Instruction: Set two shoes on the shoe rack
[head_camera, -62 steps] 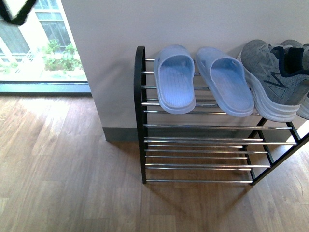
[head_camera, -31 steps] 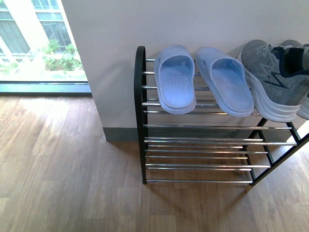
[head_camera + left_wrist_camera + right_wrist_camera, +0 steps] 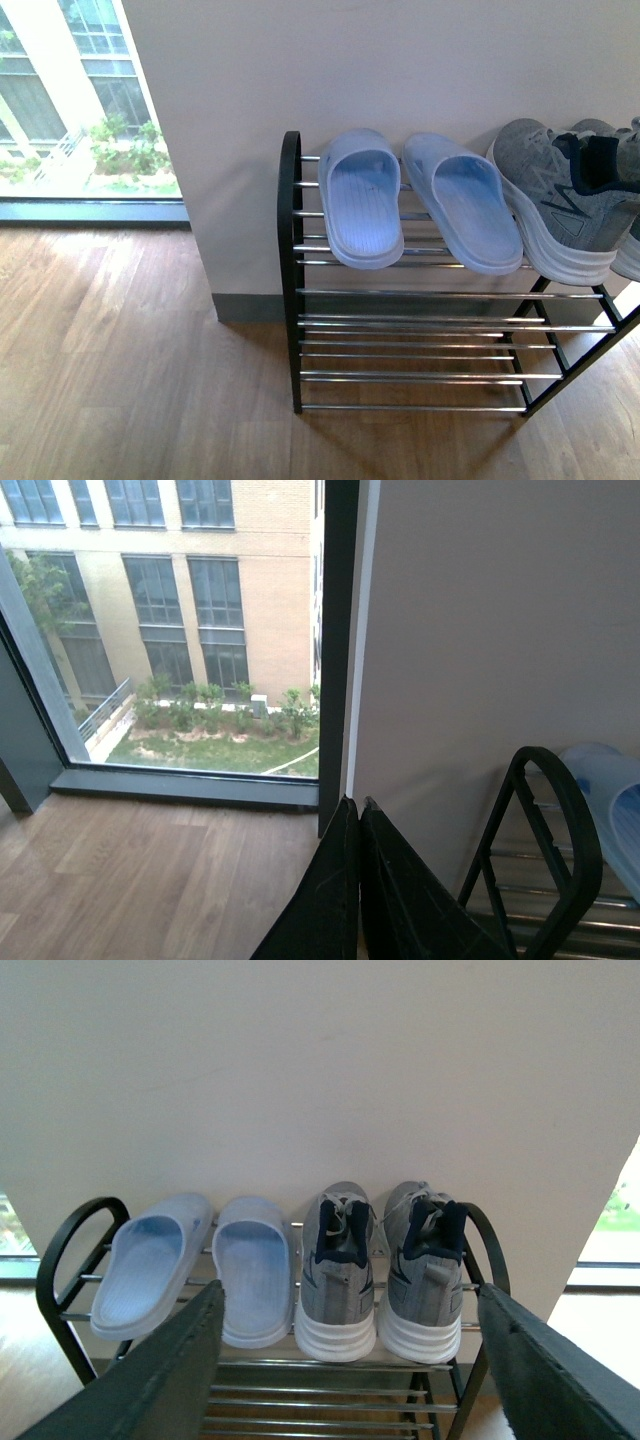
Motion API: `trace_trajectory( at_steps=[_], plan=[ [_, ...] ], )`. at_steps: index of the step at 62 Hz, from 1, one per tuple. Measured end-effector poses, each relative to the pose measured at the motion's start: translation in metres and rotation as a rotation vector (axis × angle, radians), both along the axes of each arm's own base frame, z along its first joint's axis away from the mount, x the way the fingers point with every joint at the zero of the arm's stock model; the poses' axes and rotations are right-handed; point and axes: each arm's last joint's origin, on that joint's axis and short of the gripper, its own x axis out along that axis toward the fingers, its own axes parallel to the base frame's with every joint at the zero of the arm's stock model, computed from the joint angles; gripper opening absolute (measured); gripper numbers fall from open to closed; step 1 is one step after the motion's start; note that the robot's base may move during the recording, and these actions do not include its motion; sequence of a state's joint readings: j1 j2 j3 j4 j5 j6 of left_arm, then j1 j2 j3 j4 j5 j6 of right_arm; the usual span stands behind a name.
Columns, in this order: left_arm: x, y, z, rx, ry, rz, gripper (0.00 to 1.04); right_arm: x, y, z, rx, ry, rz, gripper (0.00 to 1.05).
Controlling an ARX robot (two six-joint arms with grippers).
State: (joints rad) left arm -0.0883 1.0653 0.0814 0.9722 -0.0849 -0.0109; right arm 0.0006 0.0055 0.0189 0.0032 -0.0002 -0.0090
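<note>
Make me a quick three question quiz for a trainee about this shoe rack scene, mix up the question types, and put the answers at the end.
1. True or false: both sandals and both sneakers sit on the top tier of the shoe rack.
2. Multiple choice: the right gripper is A) open, holding nothing; B) shut on a sneaker; C) shut on a sandal.
3. Fill in: the left gripper's fingers are pressed ____.

Key: 1 true; 2 A; 3 together.
</note>
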Motion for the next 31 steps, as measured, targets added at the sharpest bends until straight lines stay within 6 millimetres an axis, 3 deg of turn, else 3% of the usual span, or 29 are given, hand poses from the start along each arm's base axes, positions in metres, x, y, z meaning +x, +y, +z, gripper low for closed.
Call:
trace_trajectory(
  at_steps=[24, 31],
  plan=[
    [-0.027, 0.012, 0.001, 0.0, 0.0, 0.0, 0.01, 0.0, 0.0, 0.0, 0.0, 0.0, 0.0, 0.04],
    [-0.033, 0.012, 0.002, 0.0, -0.003, 0.0, 0.01, 0.0, 0.0, 0.0, 0.002, 0.0, 0.0, 0.01]
  ],
)
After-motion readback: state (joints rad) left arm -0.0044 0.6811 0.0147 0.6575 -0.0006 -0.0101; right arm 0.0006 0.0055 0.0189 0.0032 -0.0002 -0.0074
